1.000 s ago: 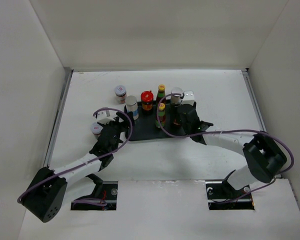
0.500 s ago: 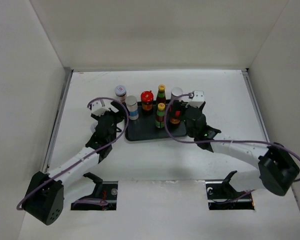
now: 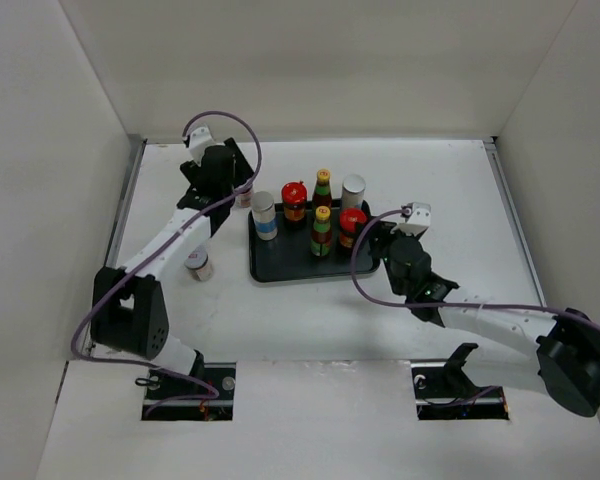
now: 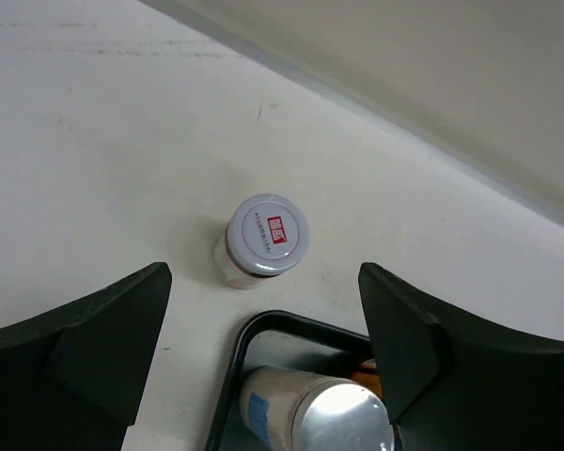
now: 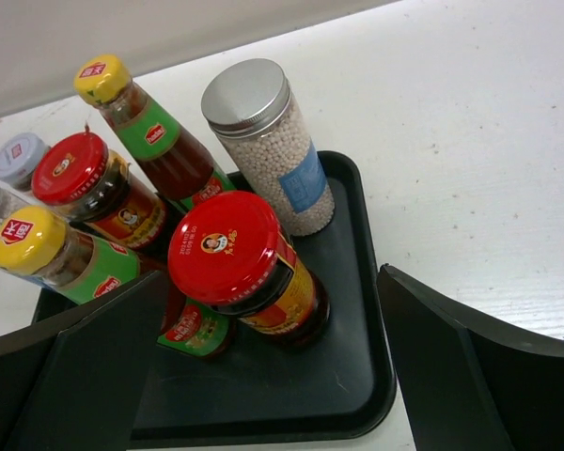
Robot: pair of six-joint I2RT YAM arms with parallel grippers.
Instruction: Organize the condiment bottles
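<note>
On the black tray [image 3: 280, 268] stand two silver-capped shakers [image 3: 264, 215] [image 3: 353, 190], two yellow-capped bottles [image 3: 323, 188] [image 3: 322, 230] and two red-lidded jars [image 3: 294, 200] [image 3: 352, 226]. My right gripper [image 5: 273, 366] is open, just short of the nearer red-lidded jar [image 5: 227, 249], not touching it. My left gripper [image 4: 263, 357] is open at the tray's far left corner, above a shaker [image 4: 329, 413], with a white-lidded jar [image 4: 266, 238] on the table ahead of it. A second white-lidded jar [image 3: 198, 264] stands on the table left of the tray.
White walls close in the table on the left, back and right. The left arm [image 3: 170, 235] stretches along the tray's left side. The right arm [image 3: 480, 315] lies across the table to the tray's right. The tray's near edge holds nothing.
My right gripper opened, left the red-lidded jar standing on the tray and drew back to the right. My left arm swung from the left shaker to the far white-lidded jar.
</note>
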